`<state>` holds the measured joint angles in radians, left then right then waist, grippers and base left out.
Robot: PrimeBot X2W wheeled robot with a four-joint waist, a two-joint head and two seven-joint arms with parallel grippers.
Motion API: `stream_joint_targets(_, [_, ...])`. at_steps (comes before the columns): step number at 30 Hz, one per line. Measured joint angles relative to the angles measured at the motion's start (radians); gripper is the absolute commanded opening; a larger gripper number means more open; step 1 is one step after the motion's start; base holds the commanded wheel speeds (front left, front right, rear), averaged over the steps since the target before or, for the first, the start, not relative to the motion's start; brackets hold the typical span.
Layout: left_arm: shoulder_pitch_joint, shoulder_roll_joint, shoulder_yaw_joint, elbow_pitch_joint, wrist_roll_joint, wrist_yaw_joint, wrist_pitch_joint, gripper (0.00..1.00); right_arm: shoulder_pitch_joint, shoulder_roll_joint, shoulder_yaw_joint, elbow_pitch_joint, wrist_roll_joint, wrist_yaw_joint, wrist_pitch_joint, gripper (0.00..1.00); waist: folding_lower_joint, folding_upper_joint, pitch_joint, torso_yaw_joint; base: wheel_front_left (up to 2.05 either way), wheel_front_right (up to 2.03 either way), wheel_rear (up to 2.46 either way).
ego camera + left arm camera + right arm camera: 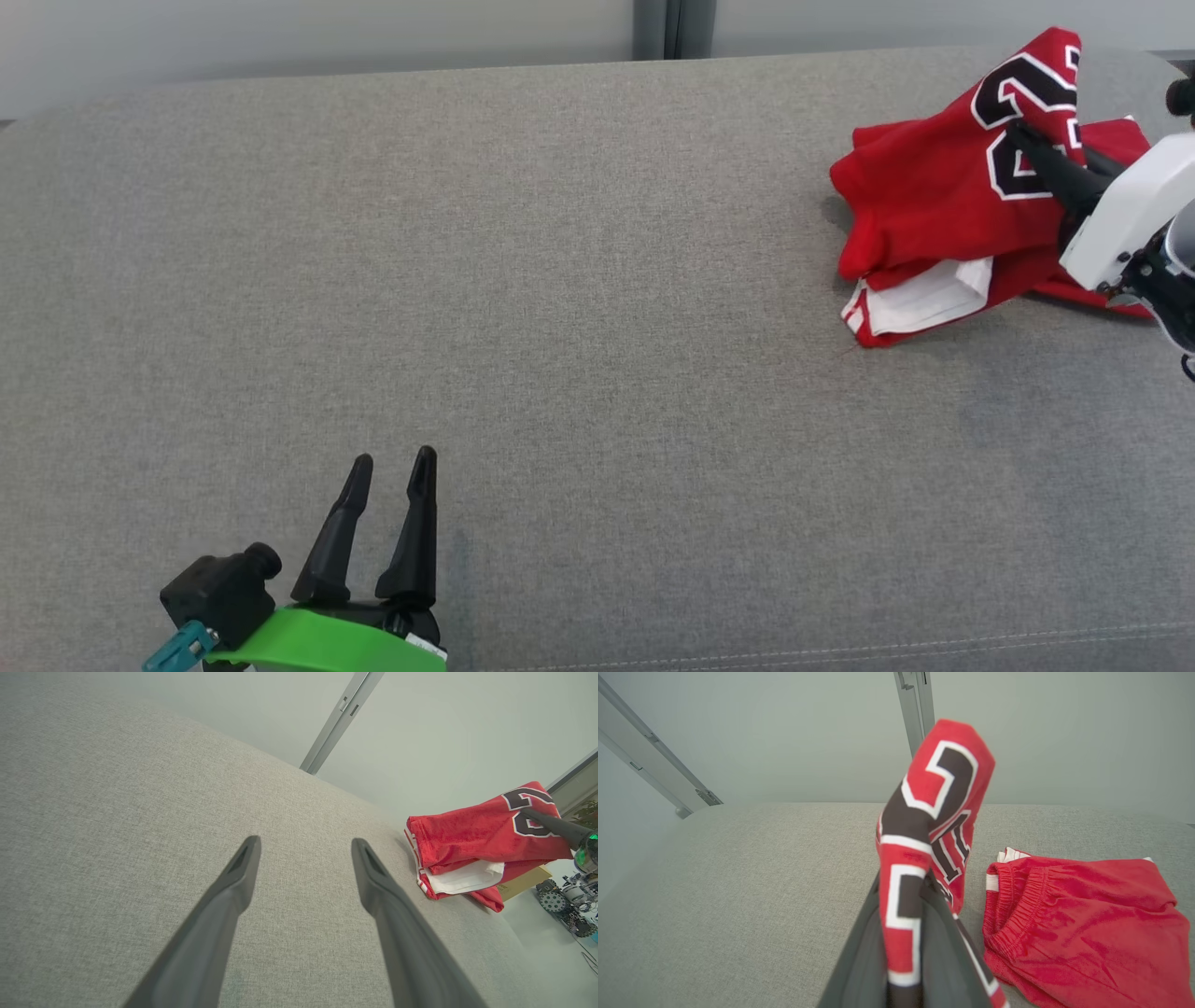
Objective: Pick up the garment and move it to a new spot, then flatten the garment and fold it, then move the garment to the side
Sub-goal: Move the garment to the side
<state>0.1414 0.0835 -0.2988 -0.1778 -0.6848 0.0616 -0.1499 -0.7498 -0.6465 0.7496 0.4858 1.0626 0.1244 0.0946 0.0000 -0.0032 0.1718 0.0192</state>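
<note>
right fingers (861, 970): tips buried in garment (1078, 924) | printed number (952, 772): partly folded under

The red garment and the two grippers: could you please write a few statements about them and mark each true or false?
1. The right gripper is shut on a fold of the red garment. True.
2. The left gripper also holds the garment. False: it is open over the bare grey fabric surface, well apart from the garment.
3. The garment lies spread out flat. False: it is bunched in layers, with the pinched fold raised.
4. The garment bears black numerals edged in white. True.
</note>
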Motion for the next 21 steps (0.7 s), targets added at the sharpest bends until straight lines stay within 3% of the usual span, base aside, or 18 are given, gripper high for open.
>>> stream_joint_targets(21, [-0.046, -0.001, -0.012, 0.001, 0.004, -0.001, 0.001, 1.00, -0.132, -0.113, -0.035, 0.083, -0.016, -0.022, 0.124, 0.00, 0.0000, 0.0000, 0.106, 0.052, 0.00, 0.00, 0.00])
